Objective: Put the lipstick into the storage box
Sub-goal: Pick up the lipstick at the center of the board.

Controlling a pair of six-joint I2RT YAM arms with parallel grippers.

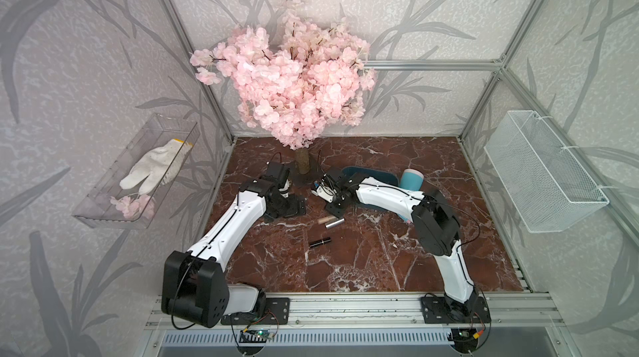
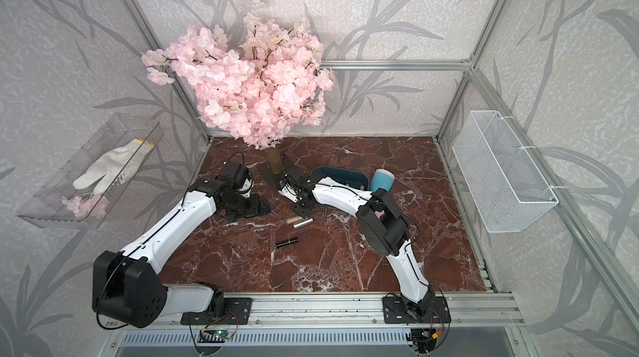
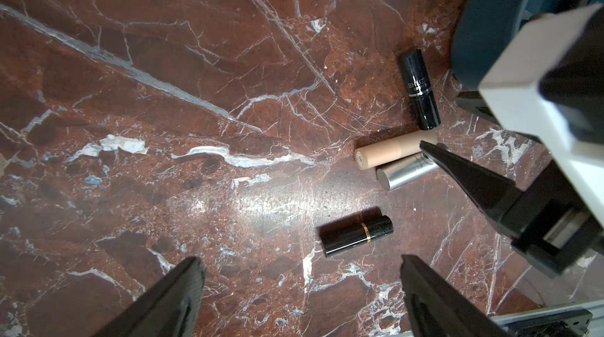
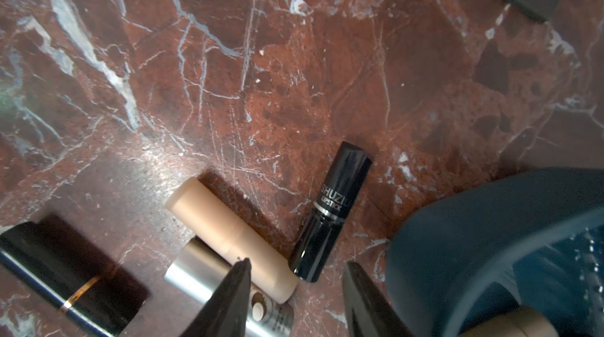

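- My right gripper (image 4: 297, 270) hangs low over a cluster of lipsticks. Its jaws are partly apart with nothing clamped between them.
- One of its fingertips (image 4: 240, 273) overlaps the beige lipstick (image 4: 228, 237) and the silver lipstick (image 4: 196, 273). I cannot tell whether it touches either.
- My left gripper (image 3: 300, 286) is spread wide and empty. It hovers over the marble table (image 3: 163, 90), near the gold-banded black lipstick (image 3: 356, 235).
- Four lipsticks lie flat on the table, all outside the storage box (image 4: 457, 237).
- The beige and silver ones lie side by side, touching along their length.
- The lettered black lipstick (image 4: 330, 211) lies at an angle with one end against the beige one, just beside the box's outer wall.
- The gold-banded one lies apart from the other three, nearer the front edge in both top views.
- The dark teal storage box stands on the table toward the back. In both top views my right arm hides part of it, leaving the far rim (image 1: 366, 169) in sight.
- A teal-and-pink cup (image 1: 411, 178) stands just beside the box's right end.
- In the right wrist view a beige rounded thing (image 4: 510, 325) shows inside the box. I cannot tell what it is.
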